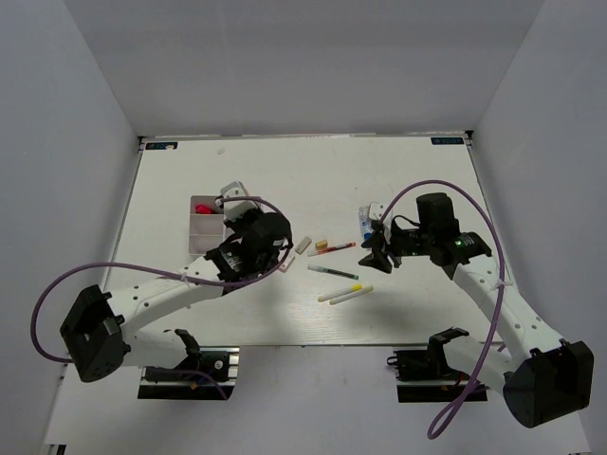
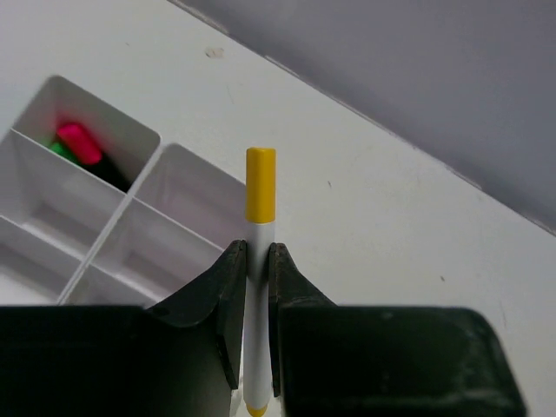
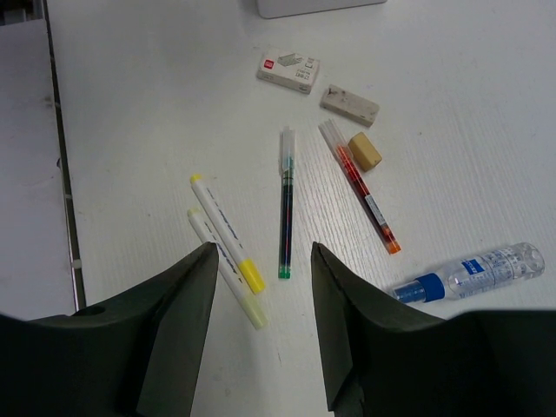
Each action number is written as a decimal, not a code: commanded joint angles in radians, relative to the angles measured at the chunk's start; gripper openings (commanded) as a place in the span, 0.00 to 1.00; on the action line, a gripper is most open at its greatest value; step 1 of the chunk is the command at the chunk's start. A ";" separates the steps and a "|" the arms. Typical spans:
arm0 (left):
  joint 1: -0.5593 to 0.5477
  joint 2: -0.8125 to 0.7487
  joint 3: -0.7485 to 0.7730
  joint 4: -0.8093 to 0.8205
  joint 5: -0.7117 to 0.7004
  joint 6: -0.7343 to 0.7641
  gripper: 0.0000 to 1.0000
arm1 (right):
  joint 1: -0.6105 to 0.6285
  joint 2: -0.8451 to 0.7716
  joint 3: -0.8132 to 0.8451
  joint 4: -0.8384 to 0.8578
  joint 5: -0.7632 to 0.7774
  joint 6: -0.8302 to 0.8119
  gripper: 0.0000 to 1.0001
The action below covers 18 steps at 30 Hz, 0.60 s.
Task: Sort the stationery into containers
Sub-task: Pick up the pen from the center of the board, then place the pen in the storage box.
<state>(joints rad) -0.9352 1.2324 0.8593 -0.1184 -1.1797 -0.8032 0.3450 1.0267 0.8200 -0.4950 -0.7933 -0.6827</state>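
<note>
Right between the pads of the left end effector point(image 2: 258, 261), clamped tight: white pen with a yellow cap point(image 2: 260, 213). Gripped around the middle of the barrel, cap end poking out past the fingertips, tail end running back between the jaws. Lined up over the right-hand edge of the divided tray point(image 2: 130, 198) in the wrist view, so basically hovering at the tray. Not touching it, but can't tell how high above. Over in the tray's far-left compartment: pink-ended highlighter point(image 2: 80, 142) with a green end peeking out next to it.

Further out on the tabletop point(image 1: 408, 180), well apart from the tray: right end effector point(image 3: 262, 252) about half open, gripping nothing, hanging above the loose stuff. Straight under the gap: tip of a green pen point(image 3: 286, 204) plus the yellow ends of two yellow-tipped pens point(image 3: 224, 230) lying side by side, touching or near enough. Just right of the green pen, a red pen point(image 3: 360, 191), roughly parallel. Beside its far end, a tan eraser point(image 3: 365, 150), then a white eraser point(image 3: 349, 104), then a small boxed eraser point(image 3: 288, 70) a bit further off. Down by the right finger, off to the side: blue-labelled tube point(image 3: 473, 274), lying flat.
</note>
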 commanded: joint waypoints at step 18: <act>0.294 0.342 0.181 0.263 -0.077 0.096 0.00 | -0.020 -0.060 -0.013 -0.007 -0.044 -0.020 0.53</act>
<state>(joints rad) -0.6621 1.5734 1.0107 0.0998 -1.2594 -0.7250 0.3332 0.9863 0.8196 -0.4984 -0.8097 -0.6895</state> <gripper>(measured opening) 0.235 0.533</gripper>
